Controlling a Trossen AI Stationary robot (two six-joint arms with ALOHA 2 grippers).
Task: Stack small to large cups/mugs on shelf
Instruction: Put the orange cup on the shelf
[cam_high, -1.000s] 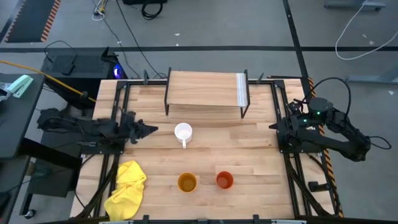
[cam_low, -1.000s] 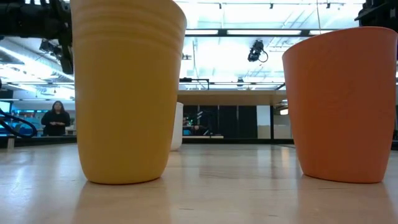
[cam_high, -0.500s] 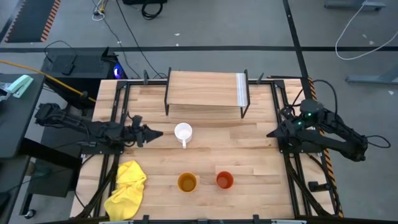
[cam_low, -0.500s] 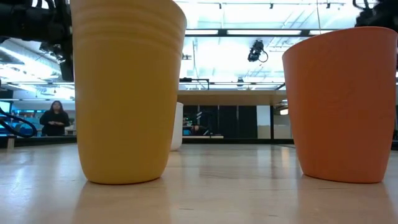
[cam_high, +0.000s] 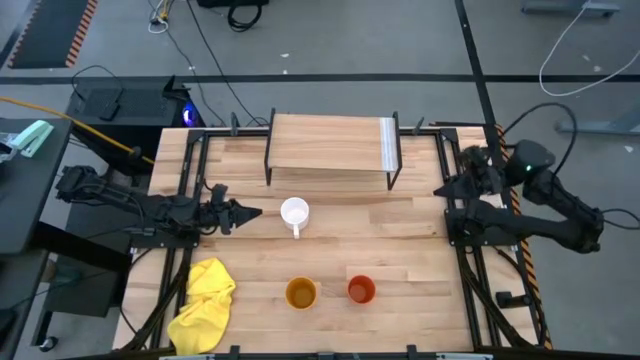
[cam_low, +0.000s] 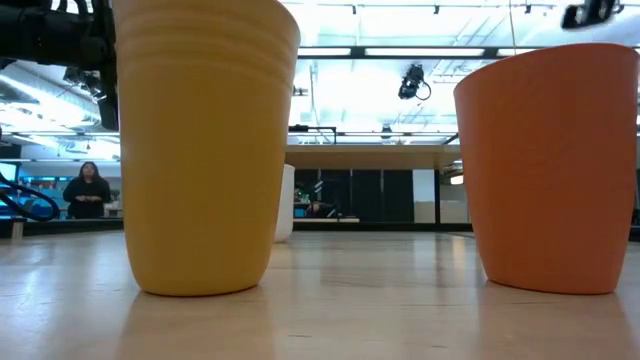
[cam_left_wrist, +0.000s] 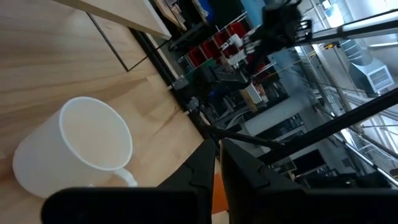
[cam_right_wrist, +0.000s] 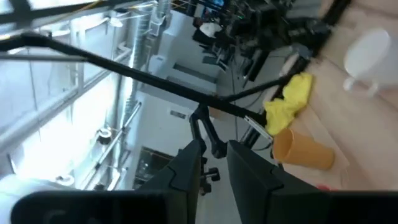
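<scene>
While the left gripper (cam_high: 252, 212) is held well above the counter (cam_high: 330, 245), tips just beside the white mug (cam_high: 294, 213) and apart from it, its jaws are closed to a thin slit and hold nothing. Mug stands upright in front of the shelf (cam_high: 330, 143), handle toward the counter's front edge. Left wrist view has the same mug (cam_left_wrist: 74, 152) close ahead of the fingertips (cam_left_wrist: 208, 167), mouth open and empty. Yellow-orange cup (cam_high: 301, 293) and red-orange cup (cam_high: 361, 290) stand upright side by side near the front edge, apart from each other. Yellow cloth (cam_high: 204, 305) is bunched at the front-left corner. Right gripper (cam_high: 442, 189) is rising at the counter's right edge, jaws nearly shut, holding nothing. Shelf top is bare wood.
</scene>
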